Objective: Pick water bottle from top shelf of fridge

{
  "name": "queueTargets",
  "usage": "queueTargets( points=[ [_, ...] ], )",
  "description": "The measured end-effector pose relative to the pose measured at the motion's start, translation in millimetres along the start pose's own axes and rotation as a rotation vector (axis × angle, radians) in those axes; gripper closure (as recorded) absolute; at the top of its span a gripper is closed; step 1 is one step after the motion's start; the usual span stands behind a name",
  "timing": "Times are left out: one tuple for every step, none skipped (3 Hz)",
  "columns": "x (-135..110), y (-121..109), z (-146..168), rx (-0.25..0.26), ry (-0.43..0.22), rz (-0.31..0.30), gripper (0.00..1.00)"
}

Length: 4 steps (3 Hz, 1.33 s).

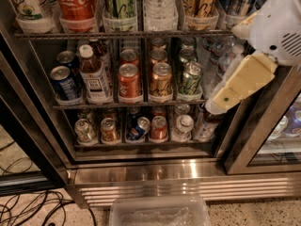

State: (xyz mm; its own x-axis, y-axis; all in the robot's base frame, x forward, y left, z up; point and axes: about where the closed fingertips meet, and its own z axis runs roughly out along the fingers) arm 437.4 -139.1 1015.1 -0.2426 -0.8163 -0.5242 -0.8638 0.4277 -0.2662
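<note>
The water bottle (pixel 160 6) is a clear ribbed plastic bottle standing in a tub on the top shelf (pixel 122 34), between a green can (pixel 120 1) and gold cans (pixel 200 1). Its top is cut off by the upper edge of the view. A red Coca-Cola can (pixel 75 1) stands further left on the same rack. My gripper (pixel 235 86), cream-coloured under a white wrist (pixel 277 27), hangs at the right in front of the fridge (pixel 164 173). It points down-left, below and to the right of the water bottle, at the height of the middle shelf.
The middle rack holds short cans (pixel 129 81) and a brown-drink bottle with a white cap (pixel 91 72). The bottom rack holds more cans (pixel 157 126). A black door frame (pixel 28 145) runs along the left, a second glass door (pixel 277 135) stands at the right. A clear tub (pixel 160 213) and cables (pixel 28 206) lie on the floor.
</note>
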Motion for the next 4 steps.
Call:
queueTargets(
  points=[
    [-12.7,27.5,8.7,0.027,-0.138,0.076,0.0],
    [-39.3,45.6,23.3,0.054,-0.273,0.175,0.0],
    [-70.3,46.4,33.4,0.113,-0.385,0.246,0.0],
    [-98.1,28.1,36.0,0.205,-0.484,0.278,0.0]
  ],
)
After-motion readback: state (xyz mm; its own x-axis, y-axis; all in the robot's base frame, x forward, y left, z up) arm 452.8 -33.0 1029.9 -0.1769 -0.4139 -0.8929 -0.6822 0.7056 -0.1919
